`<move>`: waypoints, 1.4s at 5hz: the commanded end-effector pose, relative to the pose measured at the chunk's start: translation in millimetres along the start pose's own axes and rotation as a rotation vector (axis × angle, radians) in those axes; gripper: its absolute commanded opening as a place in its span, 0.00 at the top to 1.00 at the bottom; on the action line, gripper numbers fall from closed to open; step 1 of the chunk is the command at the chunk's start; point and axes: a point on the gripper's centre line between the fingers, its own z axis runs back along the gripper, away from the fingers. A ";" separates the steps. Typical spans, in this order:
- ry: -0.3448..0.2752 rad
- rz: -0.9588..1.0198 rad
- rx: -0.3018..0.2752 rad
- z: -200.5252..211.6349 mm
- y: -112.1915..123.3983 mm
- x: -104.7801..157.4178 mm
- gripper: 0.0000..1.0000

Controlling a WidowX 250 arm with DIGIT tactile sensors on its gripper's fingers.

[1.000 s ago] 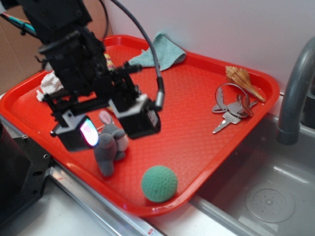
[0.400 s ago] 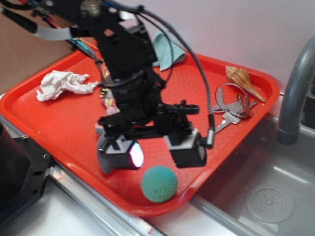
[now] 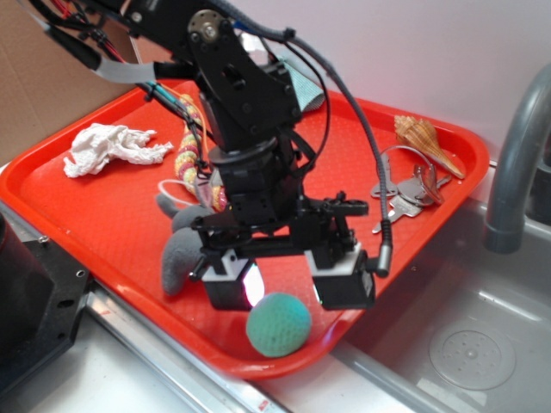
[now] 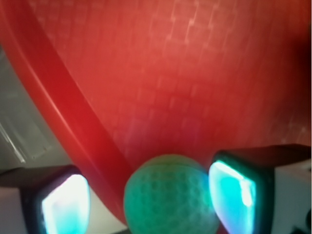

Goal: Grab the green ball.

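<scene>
The arm reaches steeply down, tool (image 3: 291,289) pads spread wide.

Dimpled matt green ball (image 3: 278,324) (golf-ball texture); glossy plastic tray (image 3: 86,206), waffle-patterned; metal keys (image 3: 403,194).

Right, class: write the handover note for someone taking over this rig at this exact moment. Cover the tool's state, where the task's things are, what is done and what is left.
Tool: open, its two pads either side of the green ball, not closed on it. The wrist view shows the ball between the pads with a gap on the left side only.
Ball: on the red tray, close to its near rim.
Done: tool is lined up over the ball.
Left: probably lower a little, close on the ball, lift it.
Nearby: grey plush bunny, lying beside the tool.
</scene>
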 end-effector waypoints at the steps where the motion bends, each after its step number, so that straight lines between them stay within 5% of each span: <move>1: 0.065 -0.032 -0.015 3.4 -21.1 10.3 0.66; 2: 0.080 -0.062 -0.009 7.3 -19.0 7.2 1.00; 4: -0.035 -0.266 -0.002 76.6 -8.0 6.7 1.00; 5: -0.158 -0.366 0.045 135.3 5.9 2.7 1.00; 7: -0.181 -0.443 0.345 202.5 61.2 29.4 1.00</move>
